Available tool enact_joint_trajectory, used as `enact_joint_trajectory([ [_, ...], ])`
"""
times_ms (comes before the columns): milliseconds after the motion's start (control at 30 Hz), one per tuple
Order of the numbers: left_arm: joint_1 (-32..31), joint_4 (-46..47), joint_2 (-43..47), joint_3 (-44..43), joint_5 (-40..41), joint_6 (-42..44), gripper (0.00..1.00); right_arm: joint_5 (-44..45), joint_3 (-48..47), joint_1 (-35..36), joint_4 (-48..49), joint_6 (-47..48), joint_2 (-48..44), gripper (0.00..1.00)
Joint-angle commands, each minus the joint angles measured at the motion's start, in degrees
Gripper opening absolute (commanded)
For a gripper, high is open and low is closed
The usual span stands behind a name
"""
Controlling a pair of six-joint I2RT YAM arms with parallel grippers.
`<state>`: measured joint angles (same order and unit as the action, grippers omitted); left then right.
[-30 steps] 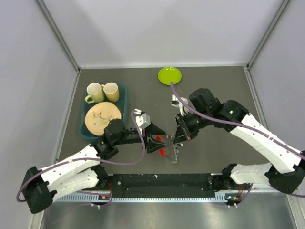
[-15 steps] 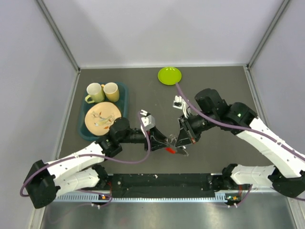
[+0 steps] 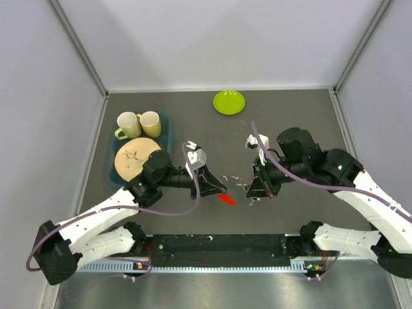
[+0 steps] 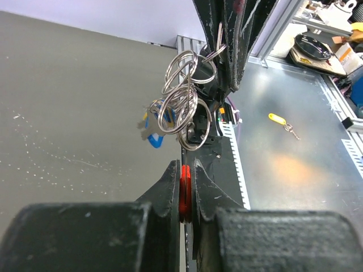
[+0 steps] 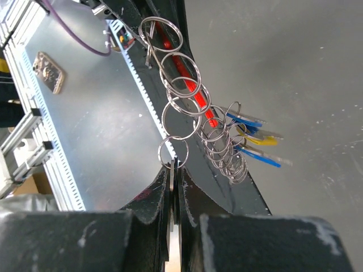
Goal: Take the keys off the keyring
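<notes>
A chain of silver keyrings (image 3: 237, 183) hangs stretched between my two grippers above the dark table. My left gripper (image 3: 219, 188) (image 4: 184, 168) is shut on the flat red key (image 4: 184, 195), which points down and to the right in the top view (image 3: 226, 198). Beyond the left jaws the keyring (image 4: 181, 107) shows, with a blue key (image 4: 152, 123) behind it. My right gripper (image 3: 252, 188) (image 5: 174, 165) is shut on the end ring of the keyring (image 5: 173, 152). Blue and yellow keys (image 5: 254, 139) dangle from smaller rings to the side.
A lime-green dish (image 3: 229, 102) sits at the back of the table. At the left, a teal tray (image 3: 167, 138) holds two cups (image 3: 128, 124) (image 3: 150, 123) and a plate. A yellow-tagged key (image 4: 278, 118) lies on the metal bench in front.
My left gripper has shut on the red key. The right gripper has drawn to the right with its ring, pulling the chain out between the two grippers.
</notes>
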<state>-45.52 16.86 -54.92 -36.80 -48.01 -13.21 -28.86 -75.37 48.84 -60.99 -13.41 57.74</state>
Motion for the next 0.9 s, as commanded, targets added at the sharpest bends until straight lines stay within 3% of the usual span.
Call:
enact_joint_trajectory([
  [0,2.0,-3.9,-2.1,-4.6,-0.2,0.8,0.00,2.1,-1.0,-0.1,-2.1,2.4,-1.8,0.00],
  [200,1.9,-8.1,-5.1,-6.4,4.7,1.0,0.00,1.6,-4.3,-0.1,-2.1,3.8,-1.2,0.00],
  [267,2.0,-8.2,-5.8,-6.8,6.0,0.5,0.04,1.3,-4.7,-0.1,-2.3,4.1,-0.9,0.00],
  [367,2.0,-8.6,-6.9,-7.5,8.1,-0.5,0.22,0.9,-5.0,-0.1,-2.5,4.3,0.2,0.00],
  [400,1.9,-8.8,-7.0,-7.7,8.5,-1.0,0.33,1.1,-5.0,-0.1,-2.6,4.3,0.5,0.00],
  [433,1.9,-8.6,-7.1,-7.9,9.0,-1.5,0.35,1.2,-5.1,-0.1,-2.6,4.1,1.1,0.00],
  [500,2.0,-8.6,-7.2,-7.9,9.0,-2.9,0.36,1.4,-5.2,-0.1,-2.6,3.9,1.7,0.00],
  [633,2.0,-11.7,-5.6,-8.7,16.4,-2.5,0.42,1.6,-5.1,-0.1,-2.9,3.8,2.6,0.00],
  [767,2.0,-19.6,-3.2,-10.0,23.5,2.5,0.42,1.9,-5.7,-0.1,-3.2,4.2,3.5,0.00],
  [867,1.9,-22.1,-1.4,-11.5,23.6,5.4,0.43,1.4,-6.4,-0.1,-3.3,4.7,4.2,0.00],
])
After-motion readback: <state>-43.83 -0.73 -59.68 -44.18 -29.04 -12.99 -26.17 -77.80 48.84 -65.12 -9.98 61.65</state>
